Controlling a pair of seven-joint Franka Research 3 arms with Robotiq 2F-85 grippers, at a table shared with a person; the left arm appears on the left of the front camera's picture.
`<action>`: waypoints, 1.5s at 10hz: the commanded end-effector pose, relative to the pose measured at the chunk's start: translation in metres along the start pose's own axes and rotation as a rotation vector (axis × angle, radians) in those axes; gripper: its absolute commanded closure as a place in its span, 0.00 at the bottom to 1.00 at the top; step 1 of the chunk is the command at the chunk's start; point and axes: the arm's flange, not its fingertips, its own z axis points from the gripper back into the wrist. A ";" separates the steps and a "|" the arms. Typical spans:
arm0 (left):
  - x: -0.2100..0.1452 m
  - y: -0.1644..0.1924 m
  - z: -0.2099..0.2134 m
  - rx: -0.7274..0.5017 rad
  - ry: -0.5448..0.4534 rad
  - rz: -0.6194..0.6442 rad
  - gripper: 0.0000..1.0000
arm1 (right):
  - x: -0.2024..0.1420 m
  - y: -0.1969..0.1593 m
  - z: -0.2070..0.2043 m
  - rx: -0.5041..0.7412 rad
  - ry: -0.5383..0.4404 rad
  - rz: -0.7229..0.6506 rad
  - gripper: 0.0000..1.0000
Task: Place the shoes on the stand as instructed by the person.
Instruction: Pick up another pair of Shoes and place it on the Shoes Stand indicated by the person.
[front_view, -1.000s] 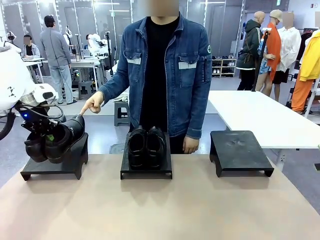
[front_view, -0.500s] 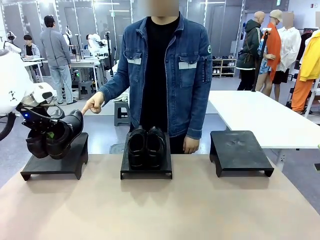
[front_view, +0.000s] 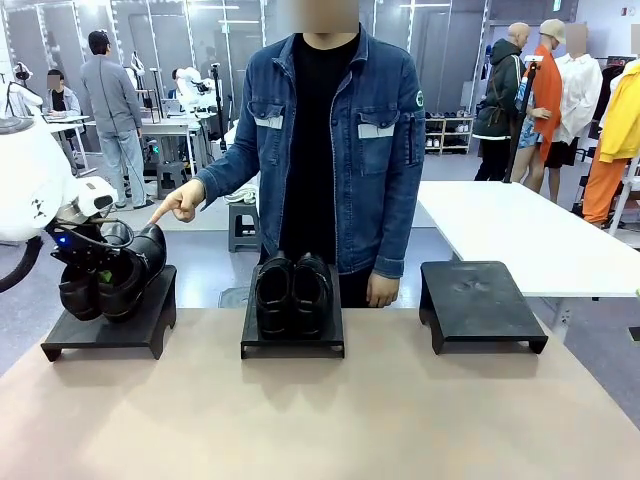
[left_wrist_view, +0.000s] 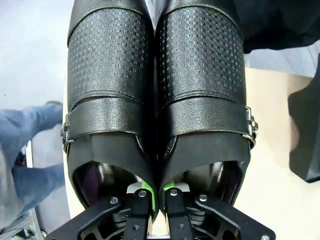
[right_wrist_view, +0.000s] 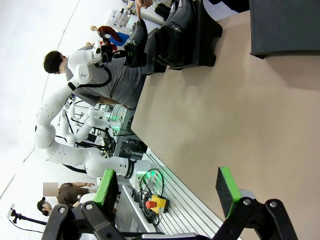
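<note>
Left gripper (left_wrist_view: 152, 200): pinched tight on the two inner walls of the held pair (front_view: 112, 277), one shoe either side of the fingers
Held pair: over the left stand (front_view: 105, 325), toes tipped up and toward the person; whether the heels touch the stand I cannot tell
Person's hand (front_view: 180, 202): pointing down at the left stand, just beyond the shoes
Second pair (front_view: 292, 292): sitting flat on the middle stand (front_view: 292, 345)
Right stand (front_view: 480, 305): bare
Right gripper (right_wrist_view: 165, 192): fingers spread wide, holding nothing, over the near table edge
Risk: letting go while tilted may roll the shoes off the stand's near edge
Risk: a thin pinch on leather may slip, so one shoe could drop first
</note>
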 end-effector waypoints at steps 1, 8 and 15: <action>0.008 0.001 -0.001 0.052 -0.030 0.026 0.93 | 0.000 0.001 0.000 0.008 -0.008 0.008 0.00; 0.002 -0.005 -0.030 0.066 0.026 0.018 0.93 | 0.000 0.001 0.000 0.008 -0.008 0.008 0.00; -0.001 -0.007 -0.023 0.059 0.034 0.002 0.27 | 0.000 0.001 0.000 0.008 -0.008 0.008 0.00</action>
